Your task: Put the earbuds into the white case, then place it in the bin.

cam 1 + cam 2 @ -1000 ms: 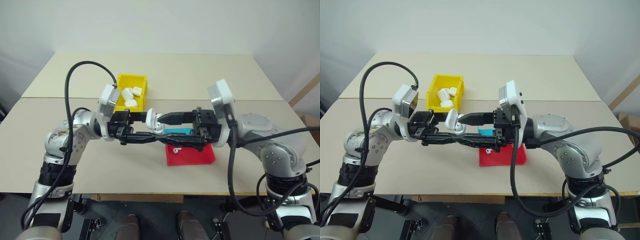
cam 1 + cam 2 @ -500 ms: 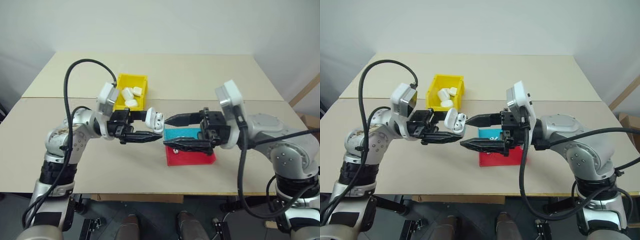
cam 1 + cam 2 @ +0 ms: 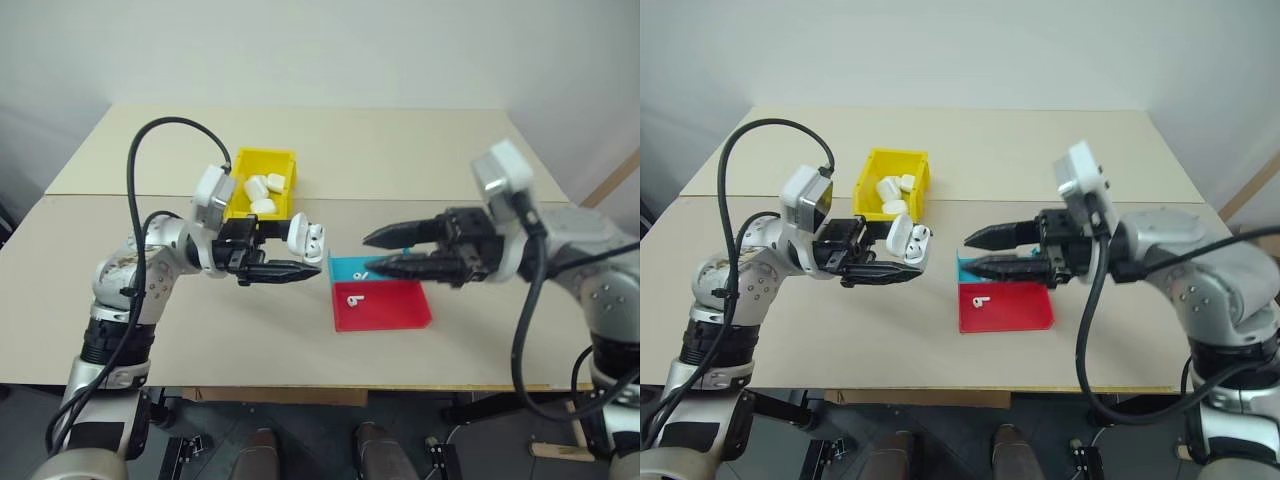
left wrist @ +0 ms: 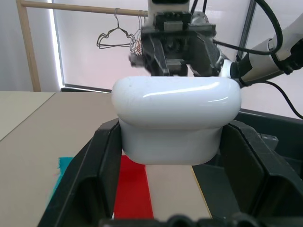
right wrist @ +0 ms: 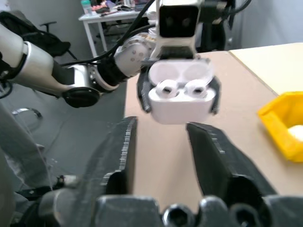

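Table: big pale tan table [image 3: 420, 160] under both arms, plain wall behind it.
Left gripper [image 3: 300, 262]: squeezed tight on the white case [image 3: 306, 238], holding it up in the air over the table.
White case: lid flipped open; both earbuds [image 5: 182, 88] sit in their holes inside.
Right gripper [image 3: 372, 252]: fingers a bit apart, holding nothing, off to the side of the case.
Bin [image 3: 281, 160]: yellow, at the back just past the left arm, with other white cases [image 3: 262, 190] already in it.
Tray [image 3: 380, 305]: red and blue, flat, near the right gripper; one tiny white earbud-shaped bit lies on the red part.
Step now: I think the lid must be shut next.
How to do it well: push the lid down softly with one right finger while the left gripper holds firm, so the case does not slip or tip the earbuds out.
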